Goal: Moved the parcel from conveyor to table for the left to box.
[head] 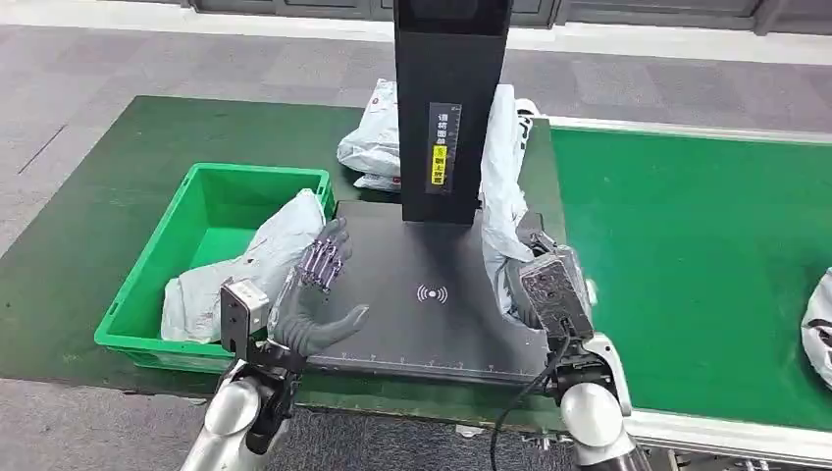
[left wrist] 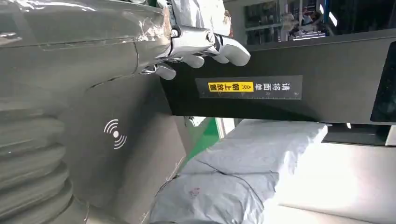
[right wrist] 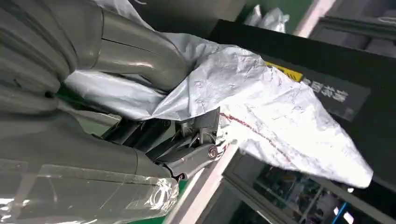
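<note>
A crumpled white-grey parcel (head: 500, 186) hangs upright at the right side of the black scanner column (head: 449, 98), over the right edge of the black scan platform (head: 422, 324). My right hand (head: 525, 285) grips its lower end; in the right wrist view the thumb (right wrist: 140, 60) and fingers (right wrist: 196, 149) pinch the parcel (right wrist: 261, 107). My left hand (head: 319, 289) is open with fingers spread, hovering over the platform's left edge beside the green bin (head: 147, 324). In the left wrist view its fingers (left wrist: 205, 44) are held straight and hold nothing.
A grey parcel (head: 245, 265) lies in the green bin, also seen in the left wrist view as a parcel (left wrist: 243, 172). More parcels (head: 371, 142) are heaped behind the column. The green conveyor belt (head: 687, 255) runs on the right, with another parcel (head: 819, 324) at its right edge.
</note>
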Robot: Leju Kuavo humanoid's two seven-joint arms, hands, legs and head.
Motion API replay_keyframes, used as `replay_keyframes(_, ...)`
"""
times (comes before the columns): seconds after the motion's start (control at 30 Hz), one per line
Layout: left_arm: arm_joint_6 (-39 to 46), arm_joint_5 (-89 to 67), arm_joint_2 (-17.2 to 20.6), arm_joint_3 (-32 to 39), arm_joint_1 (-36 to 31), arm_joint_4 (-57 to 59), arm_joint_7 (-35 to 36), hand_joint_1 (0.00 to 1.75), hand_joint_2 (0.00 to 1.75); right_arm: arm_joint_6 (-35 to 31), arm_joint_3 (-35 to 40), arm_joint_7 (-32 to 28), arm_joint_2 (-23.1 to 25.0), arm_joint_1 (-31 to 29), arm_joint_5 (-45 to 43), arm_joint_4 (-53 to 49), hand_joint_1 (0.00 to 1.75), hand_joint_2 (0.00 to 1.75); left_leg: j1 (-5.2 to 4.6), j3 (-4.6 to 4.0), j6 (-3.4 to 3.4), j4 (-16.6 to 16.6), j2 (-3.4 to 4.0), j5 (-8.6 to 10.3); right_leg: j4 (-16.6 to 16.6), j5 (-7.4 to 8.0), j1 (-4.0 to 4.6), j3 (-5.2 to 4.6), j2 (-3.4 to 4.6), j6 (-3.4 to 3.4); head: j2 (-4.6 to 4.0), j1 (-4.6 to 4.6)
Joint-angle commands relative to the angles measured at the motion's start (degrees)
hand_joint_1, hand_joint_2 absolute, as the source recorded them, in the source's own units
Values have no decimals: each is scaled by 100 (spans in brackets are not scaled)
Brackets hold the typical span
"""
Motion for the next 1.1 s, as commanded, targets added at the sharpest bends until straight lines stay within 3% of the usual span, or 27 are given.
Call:
replay_keyframes(0.03,86,26,235,-169,-215,280,-4,0,175,260,715,315,-83,-555,310,969,175,175,-3,17,1,-17,19,4,-13,7,-1,10,12,-3,-2,0)
replay_keyframes(0.3,531,-202,268,-338,-457,425,-97,0,175,659,1262,788,516,-1126,743,2327,175,175,-1,14,-4,-13,31,4,-2,9,0,1,23,-6,-2,2)
replay_keyframes(0.33,531,-202,268,-338,-457,425,-97,0,175,659,1262,788,516,-1126,743,2327,12,175,-4,18,-4,-18,30,6,-3,9,-2,4,22,-8,-2,0)
replay_keyframes(0.37,552,-193,270,-372,-546,560,-108,0,175,669,1291,737,524,-1155,746,2391,0,175,-1,12,-4,-9,20,4,1,5,1,0,14,-5,0,-2)
replay_keyframes(0.57,584,-69,243,-527,-956,1049,-196,0,175,776,1259,544,425,-1143,485,2306,0,175,-1,7,-4,-8,-2,8,4,2,-1,1,-6,-4,0,0)
replay_keyframes(0.93,578,-171,219,-504,-936,814,-128,0,175,1201,1346,450,489,-1281,99,2751,0,175,-5,12,-5,-13,11,7,2,4,-3,0,6,-8,0,0)
replay_keyframes(1.1,584,-240,205,-421,-859,716,-73,0,175,1026,1347,154,529,-1316,6,2761,0,175,-1,5,-5,-5,10,4,7,3,0,-5,7,-6,0,0)
